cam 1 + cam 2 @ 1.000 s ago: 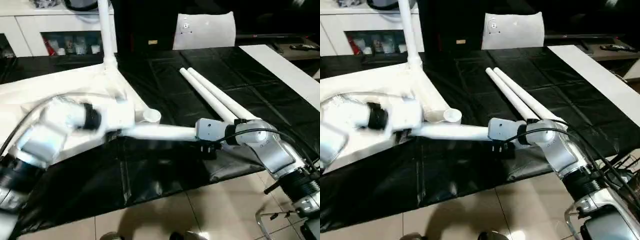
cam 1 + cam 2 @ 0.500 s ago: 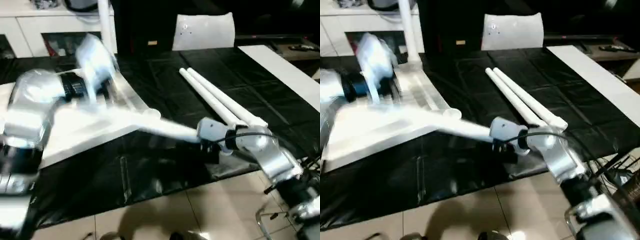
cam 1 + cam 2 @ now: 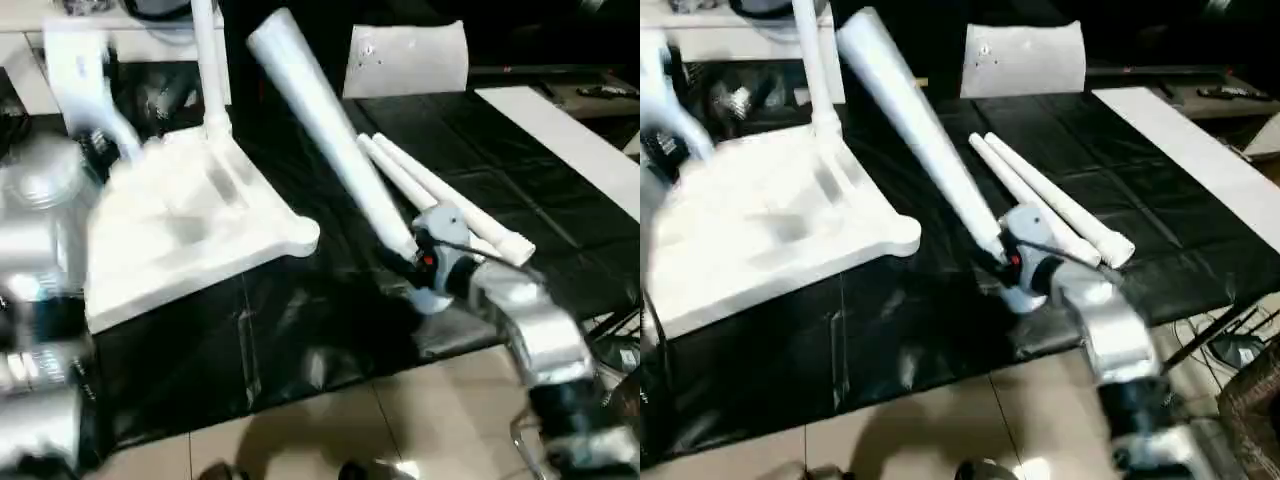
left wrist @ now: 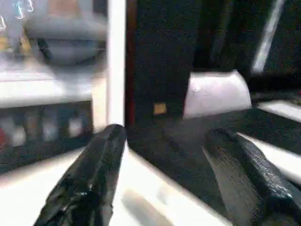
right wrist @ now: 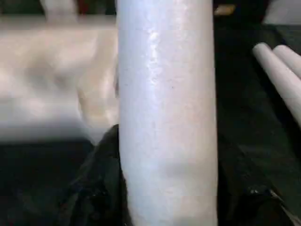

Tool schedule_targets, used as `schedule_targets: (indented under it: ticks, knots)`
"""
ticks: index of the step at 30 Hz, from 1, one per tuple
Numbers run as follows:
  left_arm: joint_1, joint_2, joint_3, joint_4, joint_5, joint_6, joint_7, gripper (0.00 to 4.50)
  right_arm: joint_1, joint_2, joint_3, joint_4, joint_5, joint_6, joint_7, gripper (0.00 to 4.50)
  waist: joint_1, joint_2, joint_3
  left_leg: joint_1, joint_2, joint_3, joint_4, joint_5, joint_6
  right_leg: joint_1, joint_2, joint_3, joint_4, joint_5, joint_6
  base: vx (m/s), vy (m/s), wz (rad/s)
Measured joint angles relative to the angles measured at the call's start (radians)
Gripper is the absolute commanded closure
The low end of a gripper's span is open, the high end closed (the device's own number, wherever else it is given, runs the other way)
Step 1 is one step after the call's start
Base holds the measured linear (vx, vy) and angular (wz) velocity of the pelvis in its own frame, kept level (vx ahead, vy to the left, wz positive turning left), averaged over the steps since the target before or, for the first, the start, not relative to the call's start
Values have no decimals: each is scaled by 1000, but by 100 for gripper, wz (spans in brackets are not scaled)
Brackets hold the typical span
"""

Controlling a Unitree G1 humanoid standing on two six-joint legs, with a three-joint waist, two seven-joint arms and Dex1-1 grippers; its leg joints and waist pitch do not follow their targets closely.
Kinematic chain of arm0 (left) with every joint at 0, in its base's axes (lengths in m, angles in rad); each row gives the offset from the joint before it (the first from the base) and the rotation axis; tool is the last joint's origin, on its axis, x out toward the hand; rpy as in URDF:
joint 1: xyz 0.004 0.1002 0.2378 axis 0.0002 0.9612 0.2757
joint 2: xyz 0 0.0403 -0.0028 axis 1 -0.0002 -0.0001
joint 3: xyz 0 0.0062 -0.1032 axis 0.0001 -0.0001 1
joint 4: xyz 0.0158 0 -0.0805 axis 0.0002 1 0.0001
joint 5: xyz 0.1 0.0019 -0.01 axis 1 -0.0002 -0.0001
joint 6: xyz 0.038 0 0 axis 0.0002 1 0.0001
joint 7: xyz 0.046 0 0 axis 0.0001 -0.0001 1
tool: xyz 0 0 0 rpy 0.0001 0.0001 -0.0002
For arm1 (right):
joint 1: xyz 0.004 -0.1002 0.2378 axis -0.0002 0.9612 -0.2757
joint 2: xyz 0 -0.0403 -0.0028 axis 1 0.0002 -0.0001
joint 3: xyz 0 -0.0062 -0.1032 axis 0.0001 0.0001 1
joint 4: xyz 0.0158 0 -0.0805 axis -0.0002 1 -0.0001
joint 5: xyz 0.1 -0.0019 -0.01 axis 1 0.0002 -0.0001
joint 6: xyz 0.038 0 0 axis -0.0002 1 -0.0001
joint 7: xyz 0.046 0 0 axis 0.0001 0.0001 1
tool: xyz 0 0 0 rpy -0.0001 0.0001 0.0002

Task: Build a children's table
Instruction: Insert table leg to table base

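- Left eye view: the tabletop [image 3: 190, 225] lies upside down on the black-covered worktop [image 3: 560, 190], at the robot's left. One leg [image 3: 208, 60] stands upright in the tabletop's far corner socket. The near right corner socket [image 3: 300, 238] holds nothing.
- Left eye view: the right hand [image 3: 418, 258] is clenched on the lower end of a second leg [image 3: 325, 125]. That leg rises off the worktop and tilts up and away toward the left, its free end high above the tabletop's right edge.
- Left eye view: two more legs [image 3: 440, 195] lie flat side by side on the worktop, touching each other, just behind the right hand.
- Left eye view: the left hand [image 3: 85, 70] is blurred, raised over the far left part of the tabletop, near the upright leg. A white cushion [image 3: 408, 58] stands at the far edge of the worktop; a white cabinet [image 3: 25, 45] is behind on the left.
- Right eye view: same layout; the held leg's lower end meets the right hand just in front of the two lying legs.
- Left wrist view: the left hand's two black fingers [image 4: 89, 183] stand wide apart, released, nothing between them. The upright leg and the cushion show beyond.
- Right wrist view: the held leg runs straight up between the right hand's dark fingers [image 5: 101, 188], gripped on both sides.
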Motion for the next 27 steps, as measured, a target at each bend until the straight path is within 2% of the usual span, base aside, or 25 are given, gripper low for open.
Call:
schedule_targets:
  ticks: [3, 5, 6, 8, 9, 10, 11, 12, 13, 14, 15, 16, 17, 18, 19, 20, 21, 23, 24, 26, 27]
  knots:
    - [160, -55, -43, -136, 22, 46, 75, 137, 48, 30, -12, -114, 22, 21, -55, 262, 0, -1, 0, -3, 0, 0, 0, 0, 0, -3, 0, 0, -1, 0, 0, 0, 0, 0]
    - [219, -76, -66, -194, 29, 66, 106, 137, 66, 34, -14, -155, 21, 17, -76, 262, 3, -3, 0, -4, 0, 0, 0, 0, 0, -4, 0, 0, 0, 0, 0, 0, 0, 0]
    - [228, -85, -83, -225, 43, 72, 125, 137, 73, 40, -14, -177, 18, 18, -87, 262, 2, -2, 1, -19, -5, -23, 2, 2, 0, 2, -5, -22, -1, 0, 0, -35, -18, 20]
    - [238, -106, -111, -279, 60, 72, 147, 137, 79, 55, -11, -207, 18, 24, -95, 262, -10, -1, 1, -33, -3, -61, 4, 4, -2, 17, -2, -53, -14, 0, 0, -42, -49, 44]
    - [250, -128, -120, -308, 65, 72, 163, 137, 80, 72, -3, -239, 22, 36, -102, 262, -19, 2, 3, -38, -3, -86, 4, 7, -7, 24, 2, -66, -7, -4, -5, -18, -81, 45]
    - [262, -160, -122, -328, 62, 77, 178, 137, 82, 91, 7, -266, 33, 50, -107, 262, -26, 1, 3, -37, -5, -104, 4, 9, -10, 26, 9, -67, 8, -18, -14, 29, -122, 55]
    - [271, -187, -126, -339, 58, 83, 189, 137, 89, 104, 19, -289, 47, 63, -108, 262, -30, -1, 4, -36, -9, -119, 4, 11, -14, 25, 20, -56, 27, -34, -23, 29, -122, 55]
    - [289, -207, -145, -351, 60, 90, 206, 137, 104, 107, 32, -315, 68, 82, -111, 262, -27, -23, 3, -37, -23, -136, 4, 10, -15, 26, 27, -41, 47, -52, -31, 21, -166, 73]
    - [297, -215, -168, -355, 67, 98, 216, 137, 113, 103, 34, -330, 76, 91, -115, 262, -11, -41, 0, -27, -30, -132, 15, 0, -10, 26, 20, -54, 56, -66, -30, -71, -159, 53]
    - [308, -215, -196, -357, 79, 100, 222, 137, 118, 100, 31, -338, 80, 105, -123, 262, 0, -41, 5, -33, -28, -122, 64, -22, 9, 27, 8, -78, 54, -67, -33, -71, -159, 53]
    - [320, -213, -213, -360, 91, 104, 231, 137, 134, 102, 28, -345, 84, 115, -134, 262, 0, -37, 4, -38, -41, -98, 147, -32, 19, 36, -15, -108, 52, -68, -33, -17, -73, 34]
    - [321, -216, -212, -362, 94, 110, 238, 137, 154, 102, 26, -351, 88, 120, -141, 262, -3, -34, 3, -32, -58, -84, 166, -51, 19, 34, -24, -119, 51, -67, -32, 28, -7, 60]
    - [314, -219, -213, -363, 95, 117, 245, 137, 175, 101, 20, -351, 88, 125, -147, 262, -8, -31, 3, -24, -74, -74, 167, -79, 22, 29, -36, -130, 51, -65, -29, 28, -7, 60]
    - [316, -220, -218, -368, 98, 120, 249, 137, 190, 101, 11, -346, 88, 140, -156, 262, 8, -30, 3, -6, -83, -75, 143, -111, 24, 16, -36, -110, 58, -60, -29, -49, 5, 53]
    - [324, -216, -219, -366, 103, 124, 251, 137, 193, 103, 3, -346, 88, 152, -161, 262, 20, -15, 8, 3, -78, -70, 125, -125, 31, 18, -36, -109, 55, -54, -31, -74, 48, 9]
    - [331, -212, -216, -366, 109, 131, 252, 137, 194, 114, -5, -348, 99, 166, -161, 262, 25, 0, 13, 10, -76, -61, 121, -123, 39, 27, -33, -106, 43, -45, -32, -74, 48, 9]
    - [332, -205, -209, -367, 111, 136, 252, 137, 191, 126, -8, -350, 110, 177, -161, 262, 20, 12, 10, 18, -74, -58, 113, -117, 51, 31, -19, -95, 27, -43, -29, -39, 92, 0]
    - [313, -196, -187, -368, 106, 156, 251, 137, 177, 130, 5, -355, 145, 184, -148, 262, 16, 15, 10, 19, -74, -53, 106, -112, 56, 31, 1, -60, 19, -43, -28, -46, 77, 9]
    - [307, -198, -182, -367, 93, 171, 243, 137, 170, 123, -1, -360, 165, 184, -140, 262, 11, 14, 10, 24, -74, -45, 105, -110, 57, 33, 6, -41, 19, -38, -23, -76, 30, 12]
    - [283, -200, -181, -364, 61, 189, 220, 137, 140, 97, -30, -357, 200, 184, -114, 262, 1, 12, 11, 35, -76, -38, 99, -110, 57, 41, 7, -30, 15, -35, -13, -57, 1, 12]
    - [257, -202, -182, -358, 38, 195, 200, 120, 115, 84, -54, -346, 228, 185, -98, 262, -10, 20, 16, 46, -75, -38, 91, -110, 57, 48, 7, -37, -1, -37, -10, -69, -7, 9]
